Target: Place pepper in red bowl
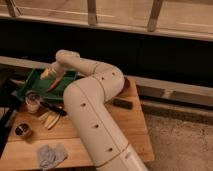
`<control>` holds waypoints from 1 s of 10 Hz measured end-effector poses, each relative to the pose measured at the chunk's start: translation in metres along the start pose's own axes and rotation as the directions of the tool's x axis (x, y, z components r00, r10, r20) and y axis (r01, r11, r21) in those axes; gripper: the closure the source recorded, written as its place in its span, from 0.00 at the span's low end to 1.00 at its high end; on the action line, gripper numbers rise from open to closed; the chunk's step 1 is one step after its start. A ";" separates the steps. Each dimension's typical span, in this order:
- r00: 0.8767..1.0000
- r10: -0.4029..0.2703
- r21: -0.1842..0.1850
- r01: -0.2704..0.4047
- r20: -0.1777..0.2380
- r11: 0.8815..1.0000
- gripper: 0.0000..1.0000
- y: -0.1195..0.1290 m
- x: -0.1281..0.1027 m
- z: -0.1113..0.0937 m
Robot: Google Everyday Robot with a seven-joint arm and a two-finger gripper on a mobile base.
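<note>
My gripper (pixel 49 75) is at the far left end of the white arm, low over the green tray (pixel 30 82) at the back left of the wooden table. The pepper (pixel 55 84), slim and red-orange, lies slanted just under and to the right of the gripper, over the tray. I cannot tell whether it is held or resting on the tray. A dark red curved edge (pixel 125 83) shows behind the arm's elbow at the table's back edge. It may be the red bowl, mostly hidden by the arm.
A glass jar (pixel 33 102), a black tool (pixel 52 108) and pale yellow strips (pixel 49 120) lie in front of the tray. A small round tin (pixel 22 131) and a grey cloth (pixel 50 155) are at the front left. A black block (pixel 122 103) lies right of the arm.
</note>
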State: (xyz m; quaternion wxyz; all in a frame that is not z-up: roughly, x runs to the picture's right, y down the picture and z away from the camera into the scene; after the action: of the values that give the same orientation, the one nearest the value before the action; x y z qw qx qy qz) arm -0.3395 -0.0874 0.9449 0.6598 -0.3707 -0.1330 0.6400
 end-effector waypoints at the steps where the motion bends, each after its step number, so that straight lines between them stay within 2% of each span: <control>1: 1.000 -0.001 0.000 0.001 0.000 1.000 0.31 0.000 0.000 0.000; 4: 1.000 -0.007 0.004 0.007 0.006 1.000 0.31 0.001 0.000 0.001; 6: 0.999 -0.023 0.060 0.021 0.046 0.998 0.31 -0.008 -0.007 -0.002; 10: 0.998 0.006 0.122 -0.012 0.055 0.992 0.31 -0.029 -0.007 -0.005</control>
State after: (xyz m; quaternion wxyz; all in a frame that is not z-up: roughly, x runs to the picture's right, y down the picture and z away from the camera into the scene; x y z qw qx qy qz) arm -0.3155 -0.0929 0.9626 0.6744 -0.3125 -0.1101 0.6599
